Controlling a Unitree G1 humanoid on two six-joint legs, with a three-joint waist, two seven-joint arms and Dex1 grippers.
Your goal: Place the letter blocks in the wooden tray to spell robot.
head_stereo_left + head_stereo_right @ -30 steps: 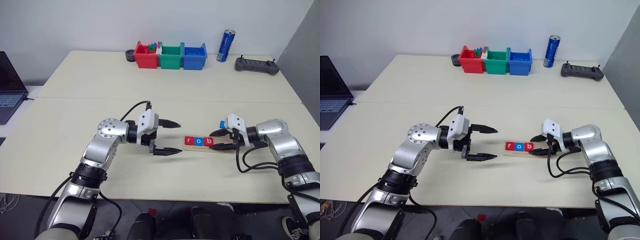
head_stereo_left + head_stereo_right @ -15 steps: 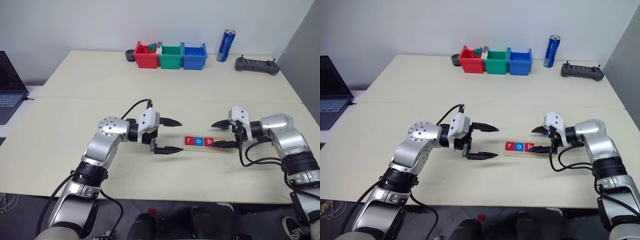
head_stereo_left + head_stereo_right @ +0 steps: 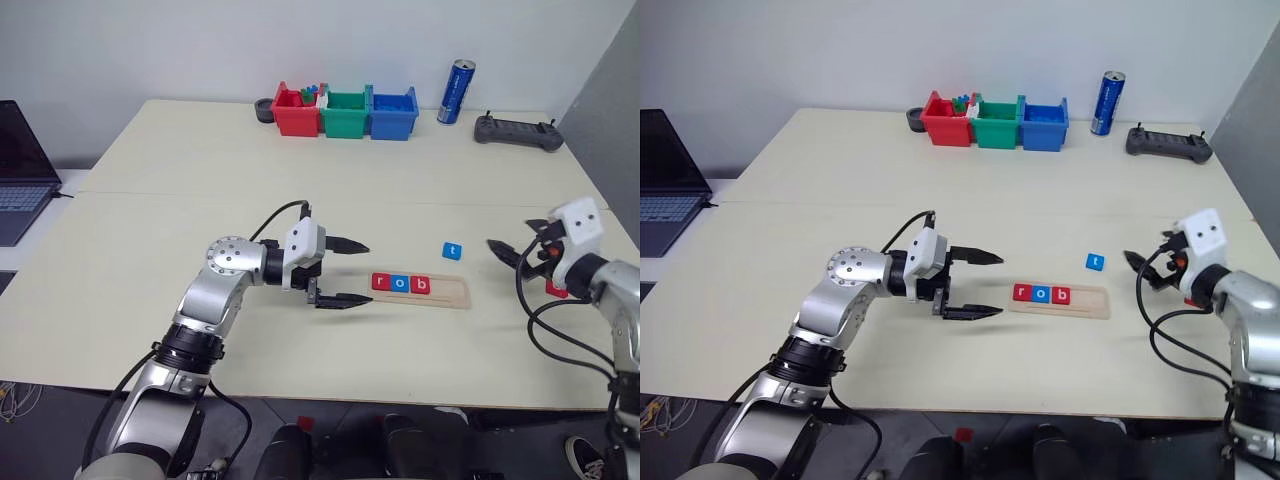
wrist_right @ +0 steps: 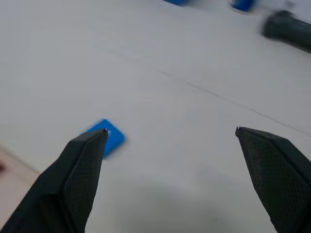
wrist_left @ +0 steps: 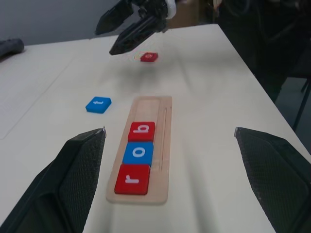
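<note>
Right gripper (image 3: 522, 250): released, jaws wide, nothing between them; right edge of the head view.
Red tile (image 5: 148, 57): loose on the table just beneath the right gripper, letter unreadable, probably the second o.
Blue t tile (image 3: 453, 251): loose, right of centre, between tray and right gripper.
Nearer arm: right, for both loose tiles.
Wooden tray (image 3: 452, 293): long axis left-to-right across the frame, just right of centre.
Tray contents: red r (image 5: 131, 178), blue o (image 5: 139, 153), red b (image 5: 142, 130) at its left end; right end bare.
Left gripper (image 3: 343, 272): released, empty, tips aimed at the tray's left end, just short of it.
Red bin (image 3: 297, 113): top centre, small coloured bits inside.
Green bin (image 3: 345, 113), blue bin (image 3: 391, 112): beside it, contents not visible.
</note>
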